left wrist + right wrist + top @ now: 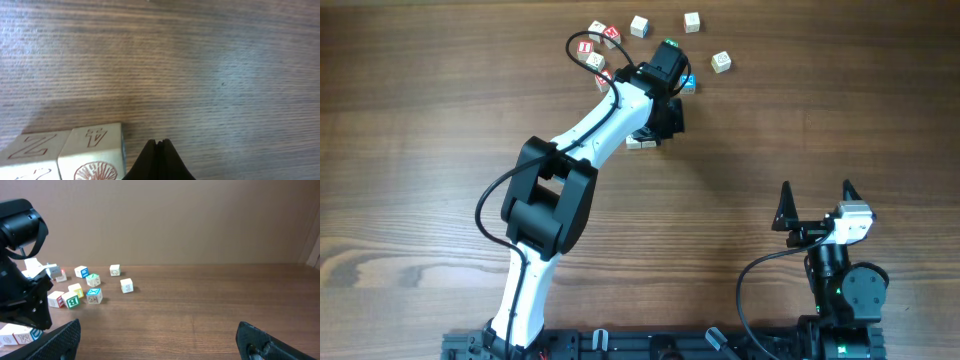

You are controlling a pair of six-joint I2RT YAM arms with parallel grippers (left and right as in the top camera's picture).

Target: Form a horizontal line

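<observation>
The horizontal line shows as pale beige cubes side by side, partly hidden under my left gripper. In the left wrist view two touching beige cubes, one marked Z and one marked A, lie just left of my left gripper, which is shut and empty, low over the wood. In the right wrist view the row shows a cyan face at its right end, below the left arm. My right gripper is open and empty at the front right, also seen in its own view.
Loose letter cubes lie scattered at the back: red-lettered ones, pale ones, and a cyan one beside the left wrist. The same cluster shows in the right wrist view.
</observation>
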